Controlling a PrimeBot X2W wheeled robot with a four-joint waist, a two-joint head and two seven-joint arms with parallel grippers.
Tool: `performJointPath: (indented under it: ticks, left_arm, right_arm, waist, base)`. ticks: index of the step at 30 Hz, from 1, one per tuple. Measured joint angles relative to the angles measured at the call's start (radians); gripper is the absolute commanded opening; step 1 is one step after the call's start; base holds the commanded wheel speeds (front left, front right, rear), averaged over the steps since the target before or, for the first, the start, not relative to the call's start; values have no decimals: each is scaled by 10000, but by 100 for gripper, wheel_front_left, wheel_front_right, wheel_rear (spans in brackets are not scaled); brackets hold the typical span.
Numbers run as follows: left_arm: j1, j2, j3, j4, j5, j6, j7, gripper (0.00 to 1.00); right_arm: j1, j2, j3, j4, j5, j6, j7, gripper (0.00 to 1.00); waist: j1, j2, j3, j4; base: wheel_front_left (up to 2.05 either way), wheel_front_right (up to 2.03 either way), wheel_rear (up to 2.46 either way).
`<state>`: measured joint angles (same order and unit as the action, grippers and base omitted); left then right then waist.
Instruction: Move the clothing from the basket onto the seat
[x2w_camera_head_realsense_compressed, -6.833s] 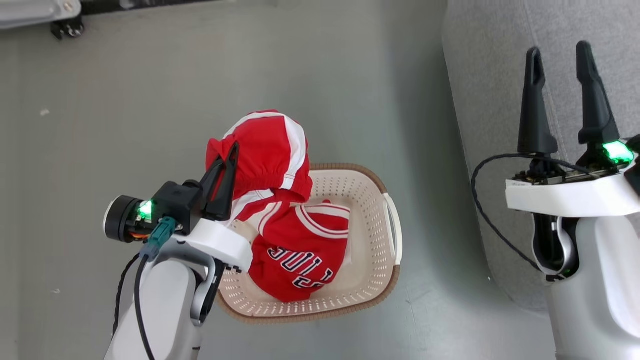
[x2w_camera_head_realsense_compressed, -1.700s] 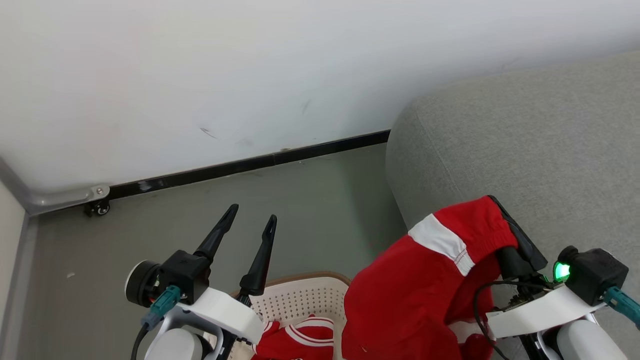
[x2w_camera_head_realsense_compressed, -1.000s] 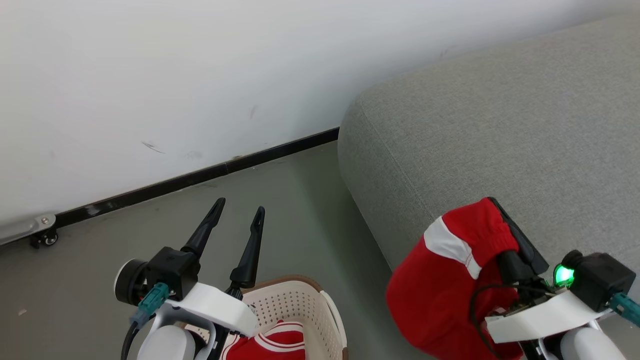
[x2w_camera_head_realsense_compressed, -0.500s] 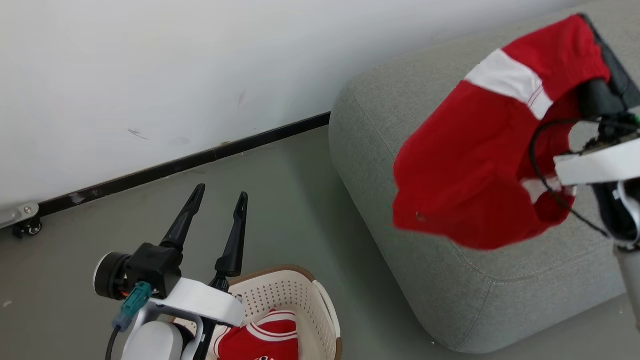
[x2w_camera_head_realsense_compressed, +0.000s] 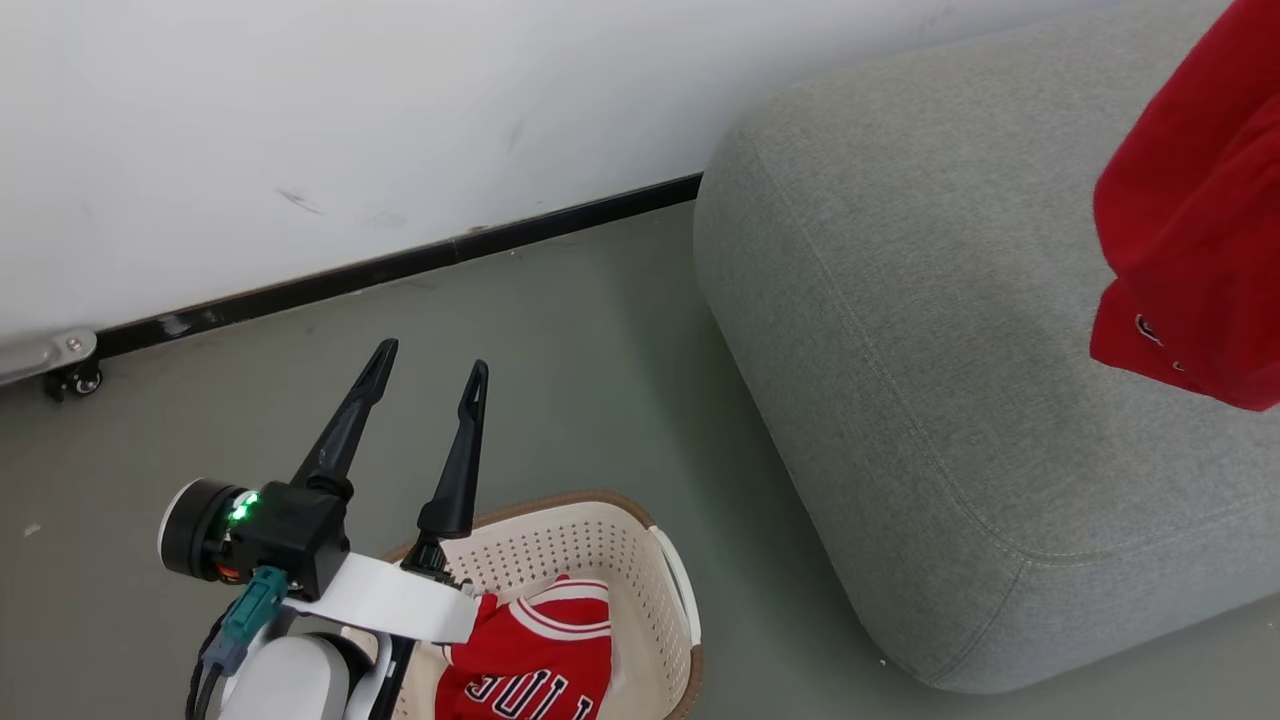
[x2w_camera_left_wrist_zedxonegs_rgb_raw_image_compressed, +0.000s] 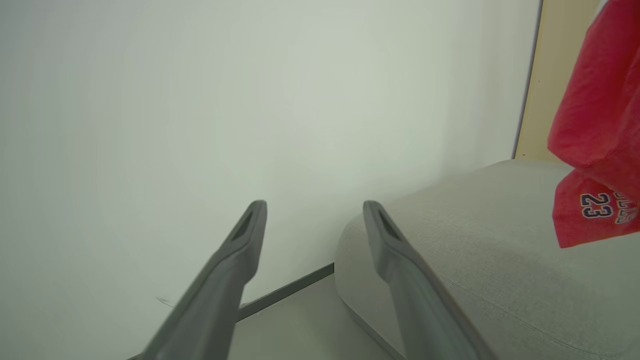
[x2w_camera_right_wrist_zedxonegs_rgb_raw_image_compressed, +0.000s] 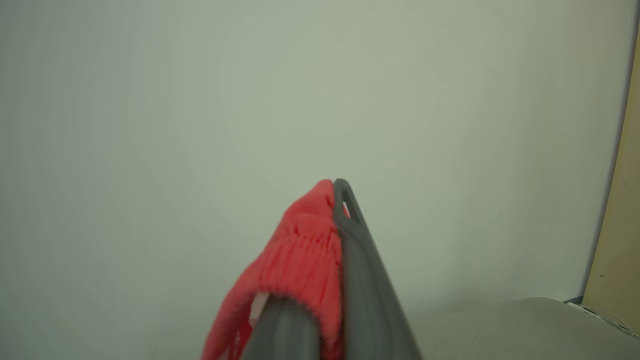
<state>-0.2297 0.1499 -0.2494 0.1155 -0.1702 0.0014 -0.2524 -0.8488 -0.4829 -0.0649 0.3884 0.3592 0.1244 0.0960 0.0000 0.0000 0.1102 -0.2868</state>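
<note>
the right gripper (x2w_camera_right_wrist_zedxonegs_rgb_raw_image_compressed: 336, 200) has its 2 fingers pressed together on the elastic waistband of the red shorts (x2w_camera_head_realsense_compressed: 1190, 230). the shorts hang in the air over the right part of the grey seat (x2w_camera_head_realsense_compressed: 920, 350), and their hem, printed with 23, looks clear of it. the left gripper (x2w_camera_head_realsense_compressed: 431, 356) holds nothing, its 2 fingers spread wide and pointing toward the wall (x2w_camera_head_realsense_compressed: 300, 120), over the far rim of the basket (x2w_camera_head_realsense_compressed: 672, 590). the basket stands on the floor (x2w_camera_head_realsense_compressed: 580, 380) near the seat's left side, with the red jersey (x2w_camera_head_realsense_compressed: 535, 665) lying inside it.
</note>
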Motion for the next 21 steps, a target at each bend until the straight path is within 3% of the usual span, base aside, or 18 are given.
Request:
performJointPath:
  ticks: [9,21]
  left_arm:
    - [-14,132,-157,-497,251,44,249,100]
    - [-18,209,-353,-997,263,29,596,100]
  right_arm:
    - [-1280,-418,-54,1198,-579,0,186,0]
    - [-2812,-943,-999,2514,-1475,0,176,0]
  waist:
    - [1,0,434,629]
    - [0,0,1078,1467]
  base:
    - [0,0,0]
    - [0,0,0]
